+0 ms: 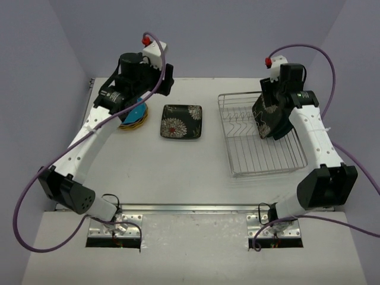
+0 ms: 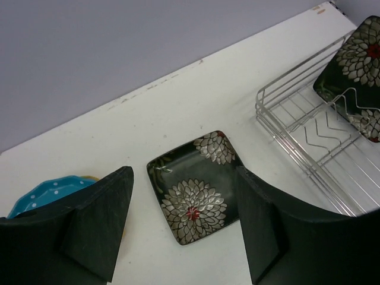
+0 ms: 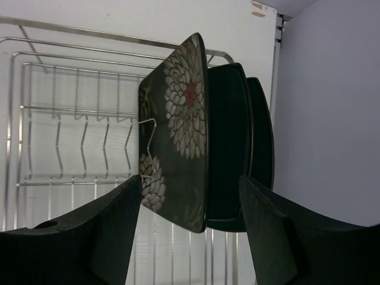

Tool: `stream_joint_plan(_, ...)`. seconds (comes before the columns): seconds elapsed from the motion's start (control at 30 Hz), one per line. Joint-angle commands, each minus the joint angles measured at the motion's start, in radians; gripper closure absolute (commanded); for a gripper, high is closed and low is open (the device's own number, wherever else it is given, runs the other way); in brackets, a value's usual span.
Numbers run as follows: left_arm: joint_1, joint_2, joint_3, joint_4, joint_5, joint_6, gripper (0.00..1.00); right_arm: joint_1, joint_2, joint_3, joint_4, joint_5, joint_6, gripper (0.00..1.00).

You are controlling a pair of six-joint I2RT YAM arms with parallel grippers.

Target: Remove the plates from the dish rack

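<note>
- Standing on edge at the far right end of the dish rack (image 1: 261,155), three rounded-square plates are packed face to back: a black floral plate (image 3: 178,119) in front, then two dark teal plates (image 3: 228,136) behind it, nearer the right-hand wall.
- The floral face is turned toward the rack's bare part and the left arm. In the top view the plate leans slightly rather than standing plumb.
- In the right wrist view the plates are seen at a slant, and a wire divider (image 3: 148,148) crosses in front of the floral one.
- The rack's longer sides run roughly from the near edge of the table (image 1: 178,178) toward the far wall, slightly skewed. The row of V-shaped dividers lies across that axis.
- The right gripper (image 3: 190,181) is open above the standing plates, its fingers not yet around them.
- A second floral plate (image 1: 181,122) lies flat and face up between the rack and the left arm, its sides about square with the table edges.
- The left gripper (image 2: 181,172) is spread wide with nothing in it, hanging near the table's far left.
- Just beside it, a blue dotted plate (image 2: 47,193) lies flat on top of a small stack of round plates.
</note>
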Motion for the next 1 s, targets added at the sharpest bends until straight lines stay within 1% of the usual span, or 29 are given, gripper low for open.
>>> stream_joint_plan(0.0, 0.025, -0.053, -0.177, -0.030, -0.069, 0.019, 0.33, -0.006, 0.068, 0.098, 0.013, 0.113, -0.143, 0.34)
stream_joint_plan(0.1, 0.021, -0.110, -0.276, -0.010, -0.061, 0.015, 0.33, -0.006, 0.162, 0.168, -0.008, 0.109, -0.148, 0.34)
stream_joint_plan(0.2, 0.022, -0.130, -0.324, 0.001, -0.069, 0.018, 0.33, -0.006, 0.249, 0.242, -0.055, 0.085, -0.130, 0.34)
stream_joint_plan(0.47, 0.023, -0.123, -0.347, 0.006, -0.051, 0.001, 0.33, -0.009, 0.425, 0.333, -0.116, 0.042, -0.127, 0.42)
stream_joint_plan(0.63, 0.023, -0.107, -0.347, 0.006, -0.036, -0.014, 0.32, -0.031, 0.472, 0.326, -0.127, 0.027, -0.117, 0.48)
stream_joint_plan(0.77, 0.026, -0.099, -0.344, 0.004, -0.034, -0.021, 0.32, -0.061, 0.503, 0.321, -0.168, -0.022, -0.084, 0.54)
stream_joint_plan(0.83, 0.029, -0.093, -0.345, 0.004, -0.007, -0.026, 0.32, -0.092, 0.509, 0.317, -0.187, -0.051, -0.061, 0.56)
stream_joint_plan(0.93, 0.034, -0.085, -0.341, 0.004, 0.000, -0.031, 0.32, -0.107, 0.507, 0.315, -0.201, -0.081, -0.046, 0.60)
stream_joint_plan(0.97, 0.035, -0.082, -0.339, 0.004, 0.002, -0.033, 0.32, -0.111, 0.505, 0.314, -0.204, -0.083, -0.043, 0.65)
